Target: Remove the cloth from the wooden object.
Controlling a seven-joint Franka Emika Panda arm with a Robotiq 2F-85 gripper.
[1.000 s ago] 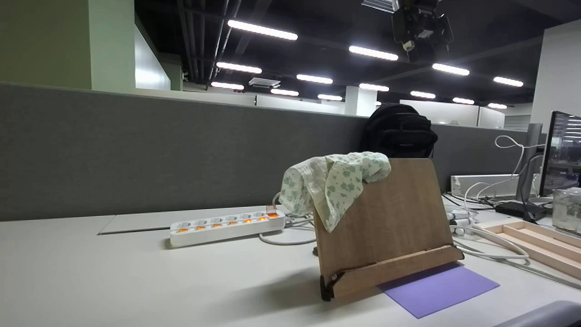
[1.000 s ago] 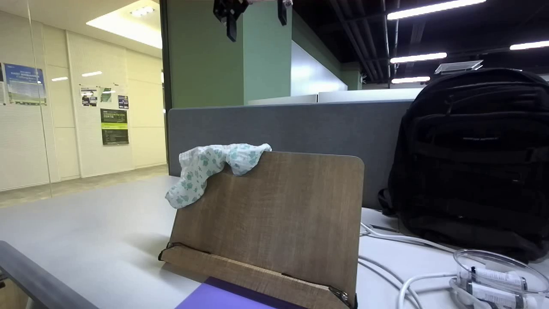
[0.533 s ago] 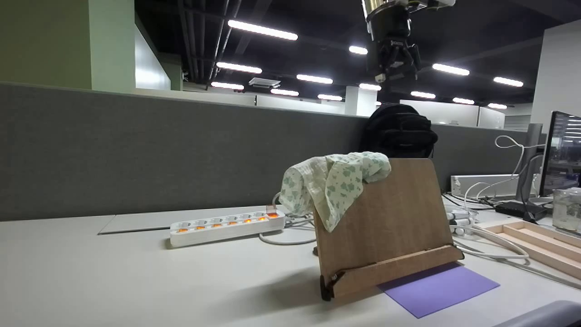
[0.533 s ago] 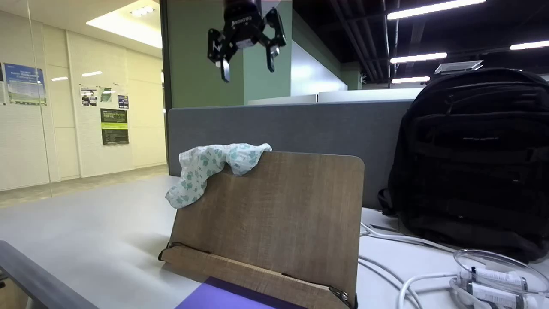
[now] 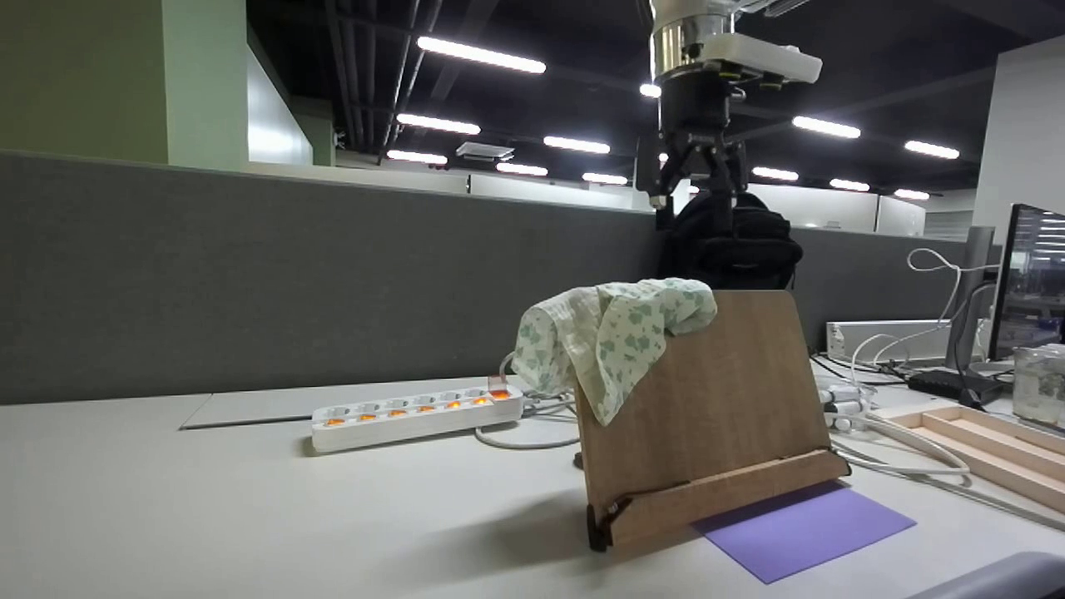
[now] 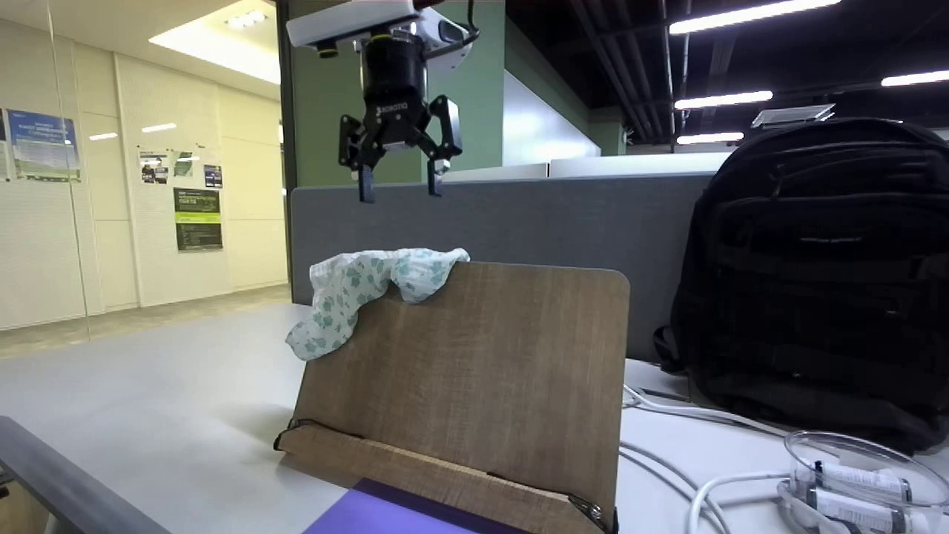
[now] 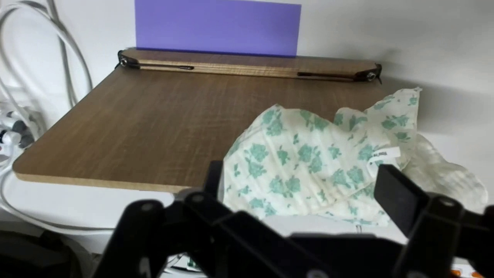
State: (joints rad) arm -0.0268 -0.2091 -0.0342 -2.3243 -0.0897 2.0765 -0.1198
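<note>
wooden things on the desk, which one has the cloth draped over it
The brown tilted stand: the green-patterned cloth hangs over its top edge. The pale tray at the right of an exterior view shows no cloth.

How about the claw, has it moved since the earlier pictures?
Yes, down: in an exterior view the gripper now reaches below the top of the grey partition.

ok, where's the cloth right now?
In both exterior views the cloth is draped over the picture's upper-left corner of the wooden stand, below the open gripper and not touching it.
</note>
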